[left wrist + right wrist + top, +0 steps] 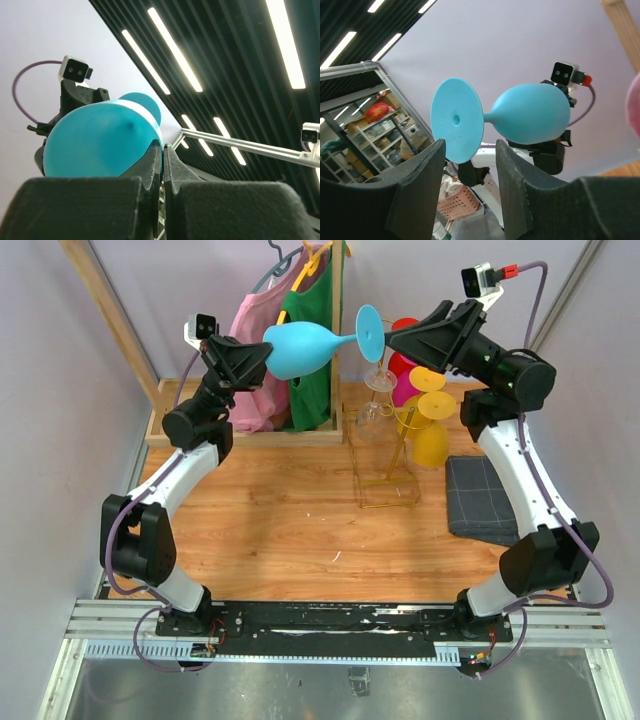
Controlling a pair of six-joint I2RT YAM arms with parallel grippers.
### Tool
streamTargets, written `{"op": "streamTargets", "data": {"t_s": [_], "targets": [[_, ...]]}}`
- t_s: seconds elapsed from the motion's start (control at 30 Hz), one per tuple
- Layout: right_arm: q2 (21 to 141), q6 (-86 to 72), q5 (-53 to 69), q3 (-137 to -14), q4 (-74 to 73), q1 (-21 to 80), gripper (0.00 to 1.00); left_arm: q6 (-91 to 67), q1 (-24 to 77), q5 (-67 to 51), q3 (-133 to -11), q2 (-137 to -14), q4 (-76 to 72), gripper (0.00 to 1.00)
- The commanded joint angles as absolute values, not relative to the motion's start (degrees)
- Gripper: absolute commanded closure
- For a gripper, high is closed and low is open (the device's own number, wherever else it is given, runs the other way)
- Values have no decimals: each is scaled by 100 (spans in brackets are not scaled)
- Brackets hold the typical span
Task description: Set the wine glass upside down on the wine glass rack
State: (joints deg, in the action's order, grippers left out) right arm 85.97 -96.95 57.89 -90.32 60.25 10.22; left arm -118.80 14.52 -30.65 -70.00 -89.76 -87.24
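Observation:
A blue wine glass (pixel 300 348) lies sideways high above the table, foot pointing right. My left gripper (pixel 262 358) is shut on the rim of its bowl; in the left wrist view the bowl (pixel 100 140) sits left of the nearly closed jaws (pixel 164 147). My right gripper (pixel 392 340) is open just right of the foot. In the right wrist view the round foot (pixel 456 120) hangs just past the open fingertips (pixel 470 146), touching neither. The gold wire wine glass rack (pixel 388 488) stands below on the table, with yellow (pixel 430 435), red, magenta and clear glasses hanging on it.
A wooden clothes rack (pixel 250 430) with pink and green garments (pixel 312 330) stands at the back, behind the held glass. A folded grey cloth (pixel 482 500) lies right of the wire rack. Purple walls close in the left and right sides.

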Motion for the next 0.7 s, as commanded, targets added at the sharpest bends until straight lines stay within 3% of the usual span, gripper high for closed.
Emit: {"op": "streamTargets", "data": {"t_s": [0.0, 0.67], "targets": [[8799, -10615, 5517, -9444, 7323, 1329, 54, -13693, 1561, -2822, -7271, -8937, -10077, 100], [9425, -11564, 5159, -9982, 8070, 1833, 62, -13693, 1655, -2812, -7387, -8883, -10098, 100]]}}
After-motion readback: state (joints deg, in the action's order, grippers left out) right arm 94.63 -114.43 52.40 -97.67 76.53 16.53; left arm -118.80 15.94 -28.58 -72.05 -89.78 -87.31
